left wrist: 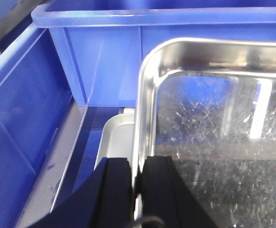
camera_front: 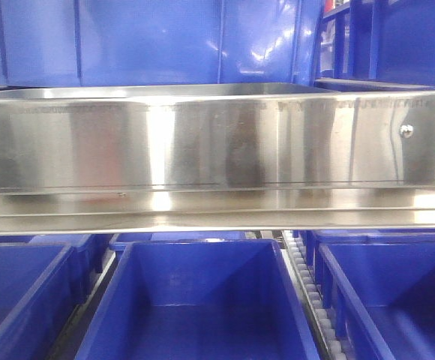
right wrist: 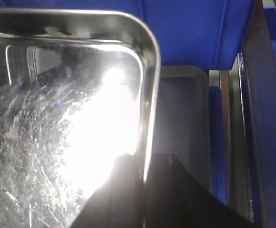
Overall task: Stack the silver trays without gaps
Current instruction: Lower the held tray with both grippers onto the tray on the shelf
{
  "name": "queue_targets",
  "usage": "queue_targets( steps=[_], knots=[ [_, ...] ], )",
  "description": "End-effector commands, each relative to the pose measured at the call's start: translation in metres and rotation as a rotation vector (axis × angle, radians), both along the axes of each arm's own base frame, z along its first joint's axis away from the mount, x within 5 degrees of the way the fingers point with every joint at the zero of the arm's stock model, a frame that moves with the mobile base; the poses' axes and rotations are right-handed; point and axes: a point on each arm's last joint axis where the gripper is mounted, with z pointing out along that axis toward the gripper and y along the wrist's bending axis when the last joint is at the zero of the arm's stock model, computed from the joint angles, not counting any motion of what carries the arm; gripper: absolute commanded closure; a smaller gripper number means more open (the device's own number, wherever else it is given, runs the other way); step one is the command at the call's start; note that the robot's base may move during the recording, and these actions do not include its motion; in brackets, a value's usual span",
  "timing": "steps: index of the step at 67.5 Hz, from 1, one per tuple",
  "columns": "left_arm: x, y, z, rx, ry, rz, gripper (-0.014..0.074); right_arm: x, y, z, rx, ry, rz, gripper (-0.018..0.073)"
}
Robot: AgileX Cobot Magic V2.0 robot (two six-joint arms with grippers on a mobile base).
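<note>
No legible text — none anywhere

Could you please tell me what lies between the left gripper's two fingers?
The silver tray's thin left rim lies between them, pinched by the left gripper, as the left wrist view shows.

Two silver trays are seen. The upper tray (left wrist: 214, 133) is a shallow rectangular pan of shiny steel with sloped sides, rounded corners and a thin flared rim. Its flat floor is finely scratched, and in the right wrist view the upper tray (right wrist: 57, 142) is washed by strong glare. Its rim is pinched on one side by the left gripper (left wrist: 137, 176) and on the opposite side by the right gripper (right wrist: 145, 178). The lower tray (left wrist: 116, 137) is seen beneath, duller grey, and the lower tray (right wrist: 183, 118) shows past both gripped edges. Whether the two touch cannot be told.
</note>
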Motion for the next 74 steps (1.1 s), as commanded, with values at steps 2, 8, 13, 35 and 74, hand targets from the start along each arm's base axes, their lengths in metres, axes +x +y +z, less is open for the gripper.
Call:
queue_targets(
  steps=[2,8,13,35,74],
  knots=[
    [0.001,-0.015,-0.001,-0.057,-0.004,-0.099,0.0602,0.001,0.02,0.02,0.165,-0.17,0.146,0.0583],
    [0.008,-0.013,-0.007,-0.084,0.033,-0.086,0.0602,0.01,0.02,0.015,0.148,-0.156,0.124,0.0583],
    [0.021,-0.009,-0.016,-0.126,0.12,-0.107,0.0602,0.026,0.023,0.008,0.111,-0.114,0.074,0.0583],
    [0.077,0.017,-0.055,-0.222,0.346,-0.124,0.0602,0.083,0.042,-0.044,0.03,0.045,0.006,0.0583],
    [0.117,0.012,-0.114,-0.198,0.543,-0.089,0.0602,0.106,0.044,-0.086,-0.031,0.174,-0.042,0.0583]
  ],
)
